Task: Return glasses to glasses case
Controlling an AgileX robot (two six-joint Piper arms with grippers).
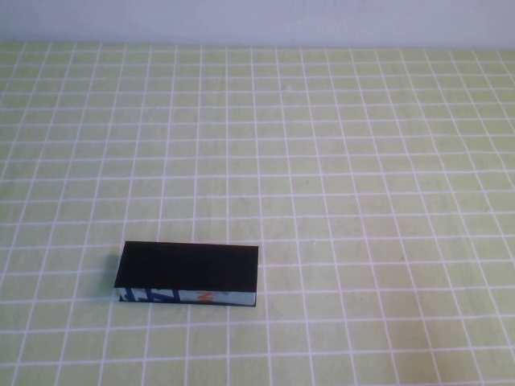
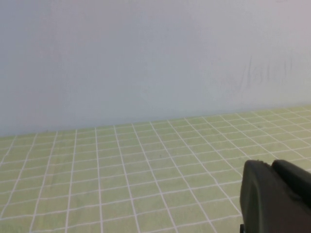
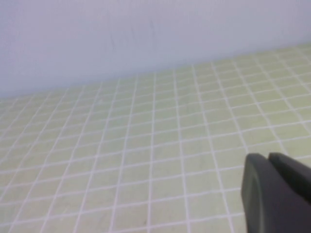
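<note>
The glasses case point(image 1: 189, 273) lies on the green checked cloth at the near left in the high view. Its flat black lid is down, and its pale front edge with blue and orange print faces me. The glasses are out of view in every frame. Neither arm shows in the high view. In the left wrist view my left gripper point(image 2: 270, 167) is shut, its dark fingers pressed together with nothing between them, above bare cloth. My right gripper point(image 3: 267, 159) is likewise shut on nothing in the right wrist view, also over bare cloth. The case appears in neither wrist view.
The green cloth with a white grid point(image 1: 338, 177) covers the whole table. A pale wall point(image 1: 257, 20) rises behind its far edge.
</note>
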